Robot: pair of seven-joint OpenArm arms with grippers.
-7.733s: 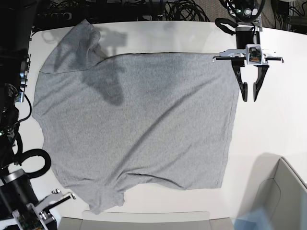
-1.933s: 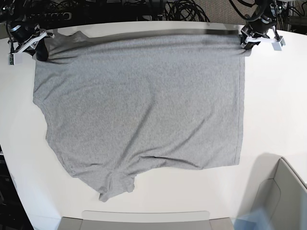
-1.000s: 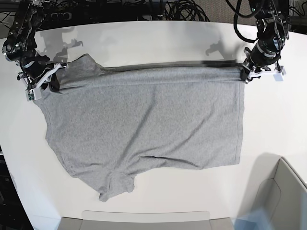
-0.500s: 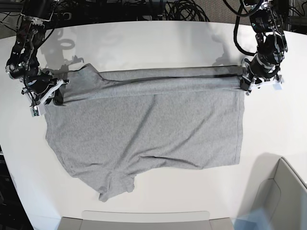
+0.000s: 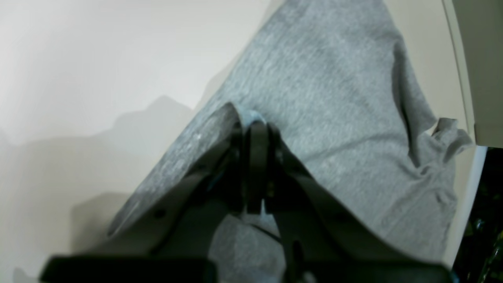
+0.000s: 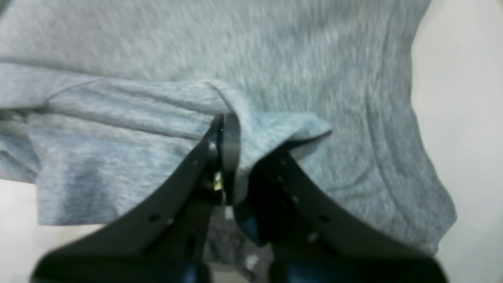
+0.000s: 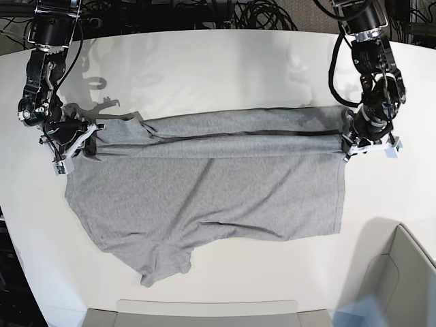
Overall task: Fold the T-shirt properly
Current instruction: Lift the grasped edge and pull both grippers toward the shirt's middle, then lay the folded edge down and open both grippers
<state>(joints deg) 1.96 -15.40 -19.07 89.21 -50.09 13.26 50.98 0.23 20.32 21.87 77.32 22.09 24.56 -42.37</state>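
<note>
The left gripper (image 7: 349, 143) is clamped on the T-shirt (image 7: 204, 184), its black jaws pressed together over a pinch of grey cloth at the shirt's corner on the right of the base view. In the left wrist view the left gripper (image 5: 253, 129) has its jaws closed with a small ridge of fabric poking out at the tips, and the shirt (image 5: 334, 118) spreads away beyond it over the white table (image 5: 98, 59). The right gripper (image 7: 80, 138) is likewise clamped on the shirt, at the opposite end of the same edge, near the sleeve. In the right wrist view the right gripper (image 6: 226, 133) grips a bunched fold, with cloth (image 6: 157, 59) draped over and around the jaw tips.

The shirt lies on the table (image 7: 204, 75), plain grey side up. Its far edge, relative to the shirt's middle, is lifted and doubled over toward the middle, forming a long band strung between the two grippers, with a dark line showing along the fold. The rest of the shirt lies flat and slightly wrinkled, and one sleeve (image 7: 163, 262) juts out at the near edge. A pale bin (image 7: 402, 272) sits well apart from the shirt, off its near right corner.
</note>
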